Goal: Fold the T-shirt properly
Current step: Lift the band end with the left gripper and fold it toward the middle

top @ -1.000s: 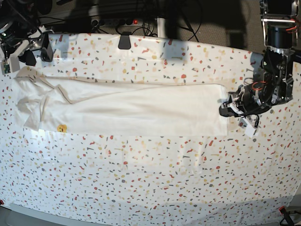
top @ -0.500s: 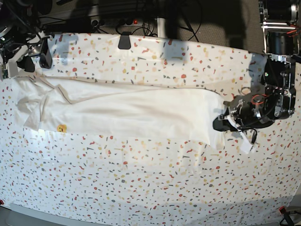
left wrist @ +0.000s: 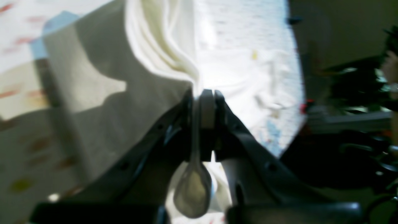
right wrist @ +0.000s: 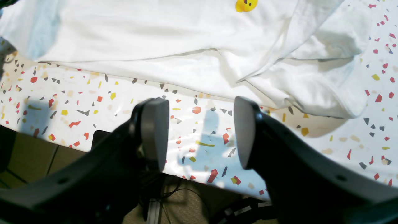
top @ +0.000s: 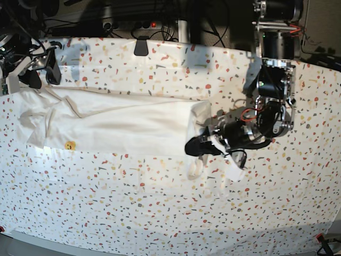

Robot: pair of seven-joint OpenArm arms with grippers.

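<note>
Hem lifted for the crosswise fold.
Left fingers (top: 198,147) pinch T-shirt (top: 122,125) hem to fold it; right fingers (right wrist: 199,137) open, idle over counter (top: 160,213).

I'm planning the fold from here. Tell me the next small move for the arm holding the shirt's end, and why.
Probably keep carrying the pinched end toward the sleeve end. The left gripper is shut on the shirt, with that end lifted and only partway over the flat part. The sleeves lie far off, and the open right gripper hovers off the cloth, holding nothing.
</note>
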